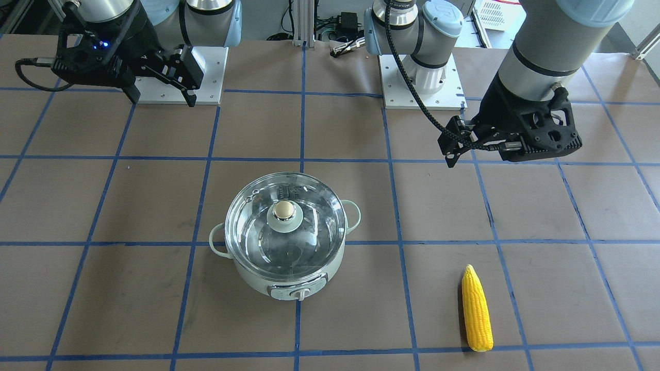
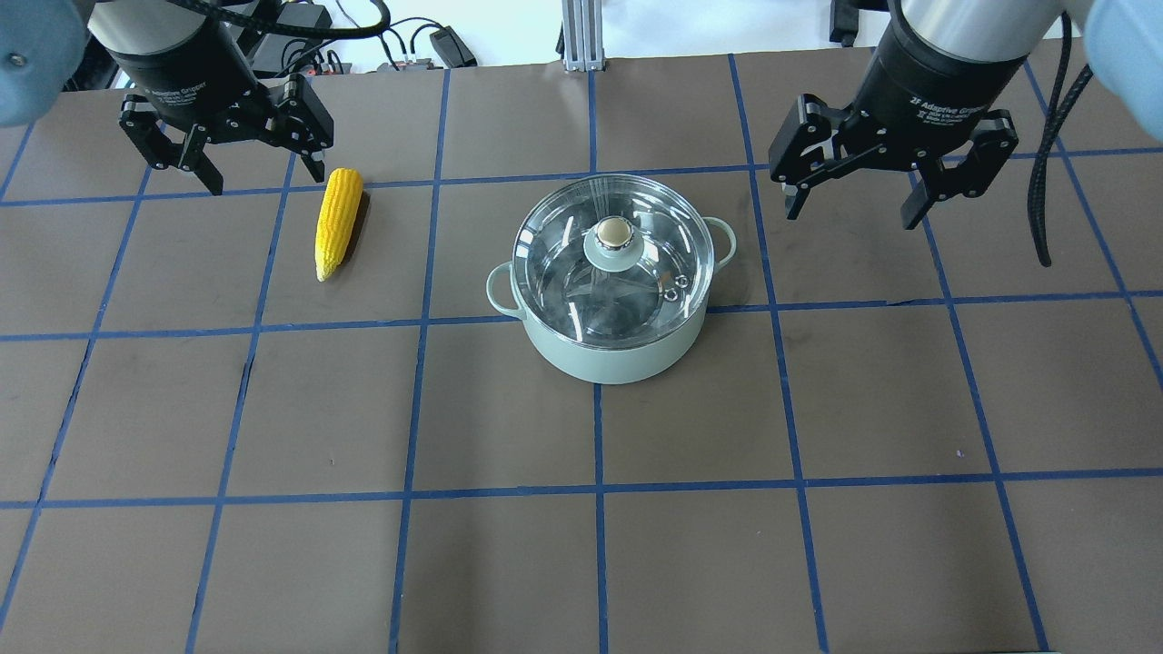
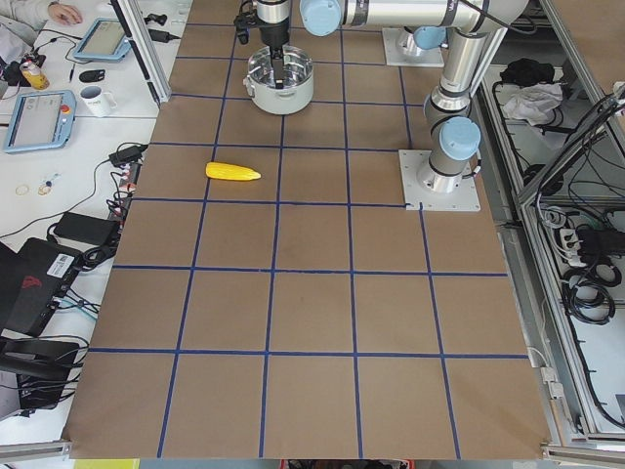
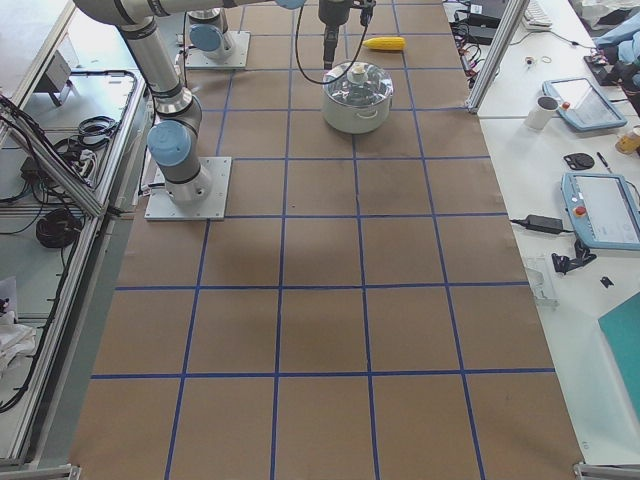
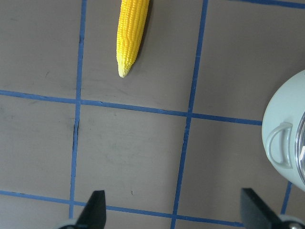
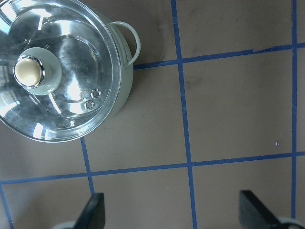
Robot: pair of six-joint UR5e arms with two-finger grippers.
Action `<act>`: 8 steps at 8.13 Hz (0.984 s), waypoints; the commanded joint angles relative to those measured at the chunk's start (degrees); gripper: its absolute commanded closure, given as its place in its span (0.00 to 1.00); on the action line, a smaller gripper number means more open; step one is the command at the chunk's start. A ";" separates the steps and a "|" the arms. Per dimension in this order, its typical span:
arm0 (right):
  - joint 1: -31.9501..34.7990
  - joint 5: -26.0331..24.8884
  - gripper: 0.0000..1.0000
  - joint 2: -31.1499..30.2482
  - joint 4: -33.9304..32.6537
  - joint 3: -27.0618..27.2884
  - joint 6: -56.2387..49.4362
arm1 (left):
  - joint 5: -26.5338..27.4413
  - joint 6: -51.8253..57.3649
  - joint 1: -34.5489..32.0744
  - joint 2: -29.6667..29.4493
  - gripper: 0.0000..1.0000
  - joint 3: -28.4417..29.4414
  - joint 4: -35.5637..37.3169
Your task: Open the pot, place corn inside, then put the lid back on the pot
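Off-frame: butt of corn [image 5: 129,33], most of pot [image 5: 285,109]

Your left arm [image 1: 536,51] and right arm [image 2: 990,18] are silver tubes with pale blue joint caps, on square grey screw-studded plates [image 1: 448,87]. The left gripper [image 2: 266,180] and right gripper [image 2: 849,218] are black with white lettering; a braided black cable [image 1: 417,98] runs along the left arm.

This is a robotics laboratory. Two robot arms [image 4: 168,140] are bolted on steel plates [image 3: 464,198] to a large table [image 3: 312,322], which is covered with brown paper and a grid of blue tape [image 3: 276,204]. Beside it, a white desk [image 4: 525,170] carries teach pendants [image 4: 603,208] and a mug [image 4: 547,112], and bundles of cables [image 3: 39,376] lie nearby.
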 commanded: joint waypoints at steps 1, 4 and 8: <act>0.09 0.27 0.00 1.30 -0.68 0.06 1.46 | -0.20 0.09 0.00 0.23 0.00 -0.78 -0.70; 6.64 -0.86 0.00 7.80 -12.60 -1.08 9.73 | -0.12 4.97 0.61 -0.64 0.00 -0.62 -3.18; 11.85 -3.95 0.00 12.54 -18.85 -1.26 16.22 | -0.12 23.17 3.94 -10.90 0.00 -0.70 16.39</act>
